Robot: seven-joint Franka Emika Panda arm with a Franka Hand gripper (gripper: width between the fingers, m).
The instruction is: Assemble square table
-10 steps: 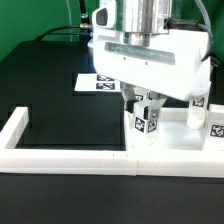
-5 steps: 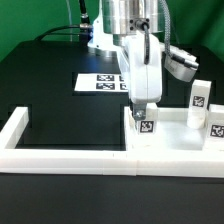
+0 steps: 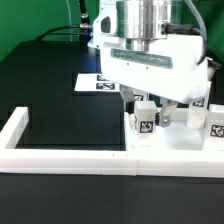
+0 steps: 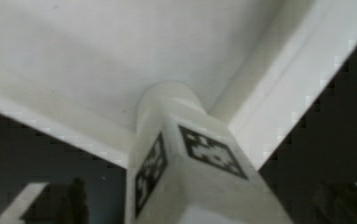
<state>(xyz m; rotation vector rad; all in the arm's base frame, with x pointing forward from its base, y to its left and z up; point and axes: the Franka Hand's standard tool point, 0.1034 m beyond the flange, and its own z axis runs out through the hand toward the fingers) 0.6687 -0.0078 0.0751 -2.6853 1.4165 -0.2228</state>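
White leg (image 4: 184, 160) fills the wrist view (tag legible), jaws apart.

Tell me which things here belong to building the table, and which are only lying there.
For the job:
- tabletop
- leg under the tool
- leg at the exterior view's right
- tool

Just there:
- marker board
- border wall

White tagged leg (image 3: 144, 119) upright on square tabletop slab (image 3: 175, 139), two more legs (image 3: 216, 124) standing further toward the exterior view's right.
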